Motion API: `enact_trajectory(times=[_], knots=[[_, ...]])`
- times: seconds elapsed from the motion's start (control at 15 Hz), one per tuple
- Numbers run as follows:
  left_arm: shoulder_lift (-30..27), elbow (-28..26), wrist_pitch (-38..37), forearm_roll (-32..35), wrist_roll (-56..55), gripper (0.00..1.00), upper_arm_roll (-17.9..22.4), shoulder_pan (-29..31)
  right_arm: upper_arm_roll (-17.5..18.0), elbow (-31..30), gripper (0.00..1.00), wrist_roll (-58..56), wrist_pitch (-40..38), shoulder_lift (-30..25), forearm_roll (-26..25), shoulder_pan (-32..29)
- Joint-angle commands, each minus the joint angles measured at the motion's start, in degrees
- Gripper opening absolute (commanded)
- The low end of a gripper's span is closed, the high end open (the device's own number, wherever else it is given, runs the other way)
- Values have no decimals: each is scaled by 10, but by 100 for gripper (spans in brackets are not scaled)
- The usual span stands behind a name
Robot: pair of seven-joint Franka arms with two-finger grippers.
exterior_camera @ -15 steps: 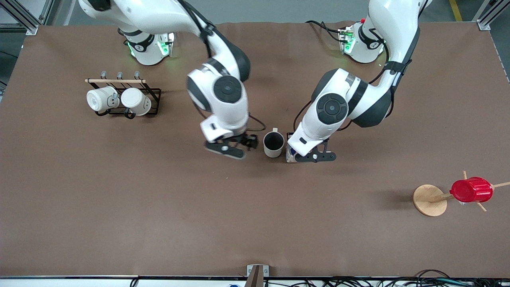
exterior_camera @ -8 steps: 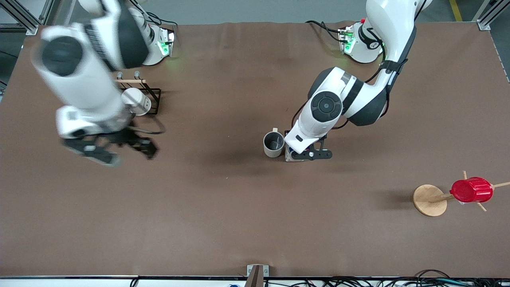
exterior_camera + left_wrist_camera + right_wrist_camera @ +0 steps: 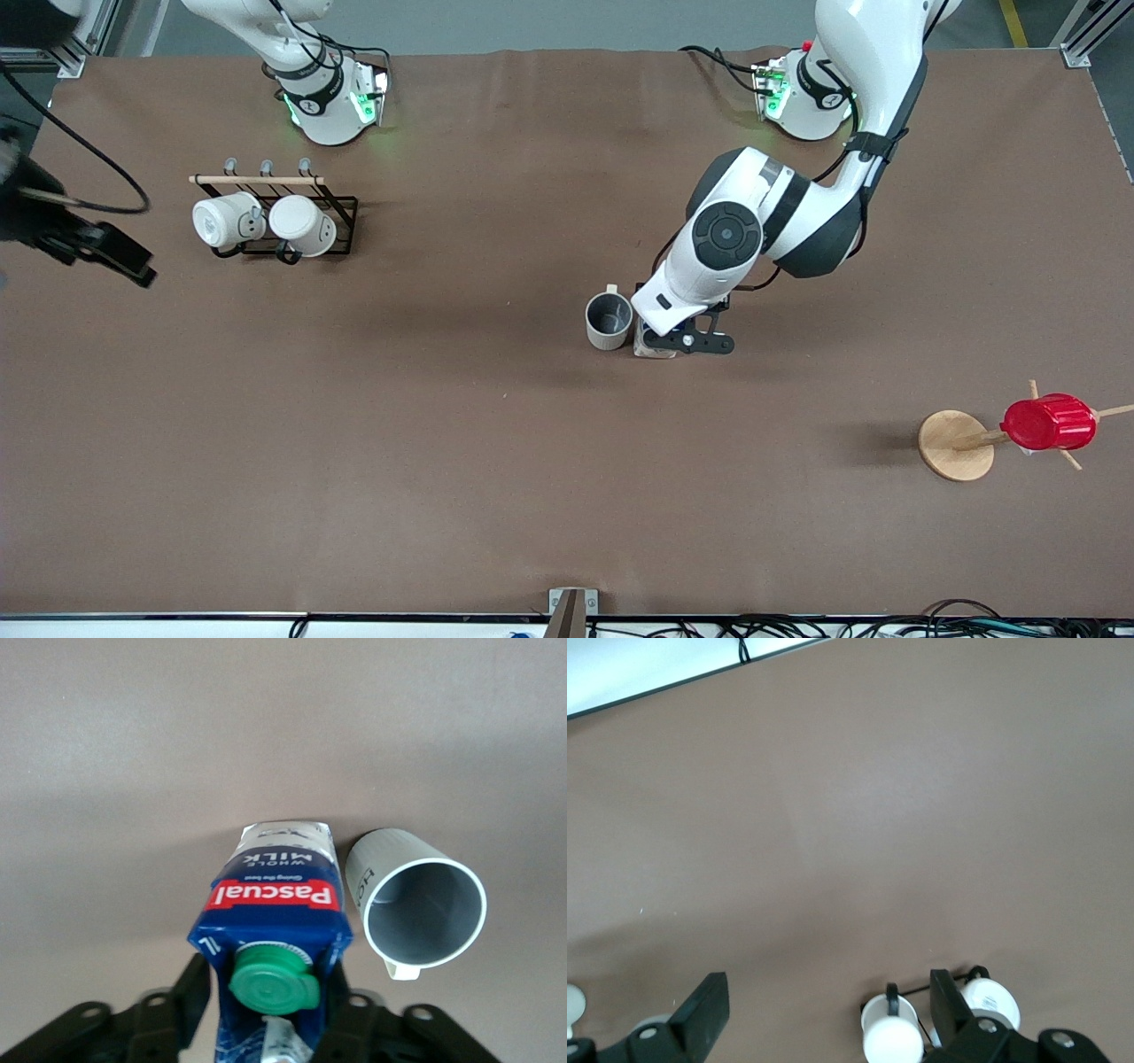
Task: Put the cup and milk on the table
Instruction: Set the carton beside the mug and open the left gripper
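Near the middle of the brown counter (image 3: 496, 461), the cream mug (image 3: 609, 321) stands upright just beside the Pascual milk carton (image 3: 275, 930), on the carton's right-arm side. Left hand (image 3: 675, 341) sits over the carton with a finger on each side; whether it is actually clamping cannot be told. Right hand (image 3: 824, 1010) hangs spread apart above the counter's right-arm end, near the rack (image 3: 332, 217) holding two white mugs (image 3: 303, 225).

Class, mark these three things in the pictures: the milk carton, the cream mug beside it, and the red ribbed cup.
milk (image 3: 270, 893), left wrist view: on its red label.
cup (image 3: 608, 319), front view: on the grey inside.
red ribbed cup (image 3: 1048, 423), front view: on its ribbed side.
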Motion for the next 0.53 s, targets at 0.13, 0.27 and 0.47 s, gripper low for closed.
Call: enact_trajectory(times=[0.13,0.27,0.47], knots=[[-30,-15,-13,8,8,100,2,9,-55,-36,100,-81,-10,-34,27,-4],[-49,-15,-15,8,8,100,1,24,-64,-36,100,-90,-4,-31,27,-4],[-98,-15,-34,5,11,100,0,69,-64,-33,100,-114,-18,-32,26,-3]])
